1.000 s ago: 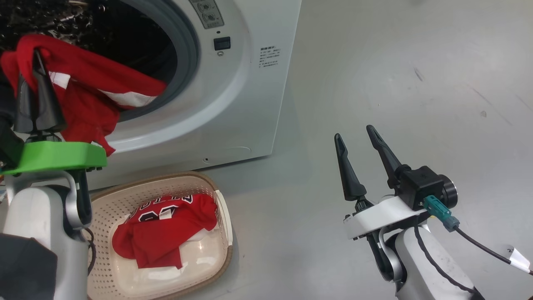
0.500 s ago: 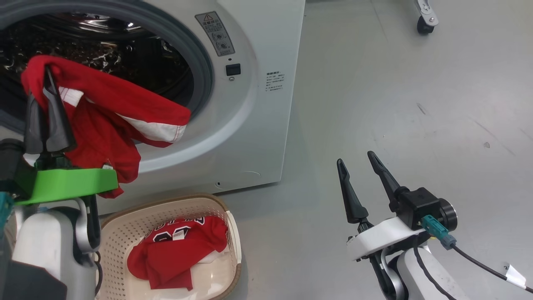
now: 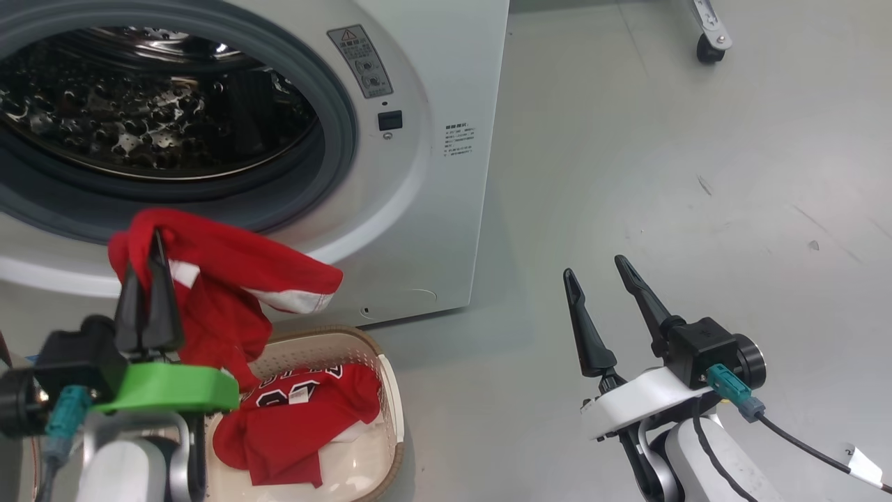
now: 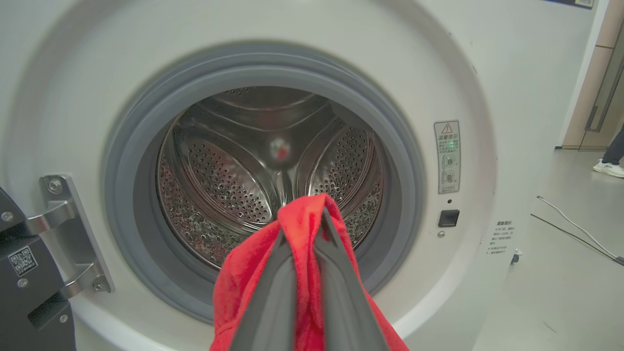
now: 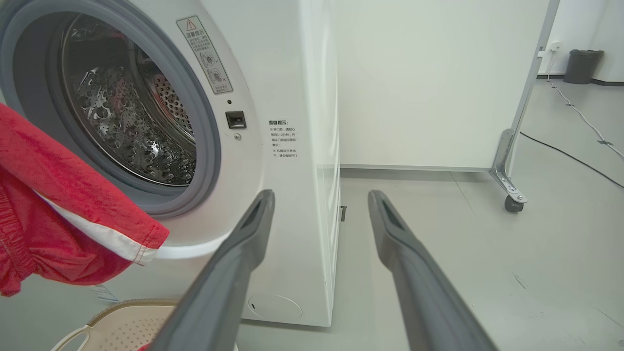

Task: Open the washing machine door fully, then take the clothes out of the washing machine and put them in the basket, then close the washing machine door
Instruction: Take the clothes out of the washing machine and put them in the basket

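One red jersey [image 3: 230,279] pinched in the shut left jaws, hanging just over the basket [image 3: 390,411] rim, in front of the washing machine [image 3: 432,209]; right jaws wide open, empty | risk: let go early and the loose sleeve flops onto the floor [image 3: 627,174] | look: limp, crumpled, white trim

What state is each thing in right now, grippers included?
washing machine door: open.
washing machine: drum looks empty.
red garment: out of the drum, hanging from left gripper.
jersey: lying in basket.
basket: holds the jersey.
left gripper: shut on red garment.
right gripper: open, empty.
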Robot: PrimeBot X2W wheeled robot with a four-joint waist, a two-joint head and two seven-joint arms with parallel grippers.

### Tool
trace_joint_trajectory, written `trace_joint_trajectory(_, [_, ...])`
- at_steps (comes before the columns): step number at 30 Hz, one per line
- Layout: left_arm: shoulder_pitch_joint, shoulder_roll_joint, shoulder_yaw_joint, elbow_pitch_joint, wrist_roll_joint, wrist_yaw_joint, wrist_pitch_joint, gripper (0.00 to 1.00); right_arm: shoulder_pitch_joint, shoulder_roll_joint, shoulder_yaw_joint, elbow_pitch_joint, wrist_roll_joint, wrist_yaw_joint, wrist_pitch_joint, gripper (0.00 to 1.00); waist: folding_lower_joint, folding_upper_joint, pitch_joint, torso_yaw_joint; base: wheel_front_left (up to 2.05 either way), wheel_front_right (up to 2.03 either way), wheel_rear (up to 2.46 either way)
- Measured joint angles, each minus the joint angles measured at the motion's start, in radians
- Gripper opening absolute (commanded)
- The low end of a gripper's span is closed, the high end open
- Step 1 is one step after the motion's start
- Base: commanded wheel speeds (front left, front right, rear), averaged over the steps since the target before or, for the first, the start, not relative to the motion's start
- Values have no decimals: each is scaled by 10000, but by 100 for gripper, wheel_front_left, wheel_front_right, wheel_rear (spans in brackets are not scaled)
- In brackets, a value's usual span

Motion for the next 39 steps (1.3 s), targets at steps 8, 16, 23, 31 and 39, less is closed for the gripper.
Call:
trace_joint_trajectory(8, [807, -119, -255, 604, -107, 31, 155, 0, -14, 0, 54, -284, -2, 44, 2, 100, 0, 0, 482, -146, 0, 0, 0])
trace_joint_trajectory(16, [900, -165, -272, 1837, -405, 38, 194, 0, -256, 4, 136, -679, 2, 44, 2, 100, 0, 0, 1296, -369, 0, 0, 0])
trace_joint_trajectory(23, [295, -174, -167, 3129, -769, -2, 430, 0, -606, 4, 276, -951, 36, 44, 0, 100, 0, 0, 2199, -595, 0, 0, 0])
trace_joint_trajectory(31, [-1059, -58, -40, 4401, -861, -140, 813, 0, -1166, 4, 382, -1300, 125, 42, 0, 100, 0, 0, 3313, -814, 0, 0, 0])
trace_joint_trajectory(39, [-1998, -6, 50, 5741, -1252, -495, 974, 0, -1773, 4, 374, -1448, 207, 21, 0, 100, 0, 0, 4354, -984, 0, 0, 0])
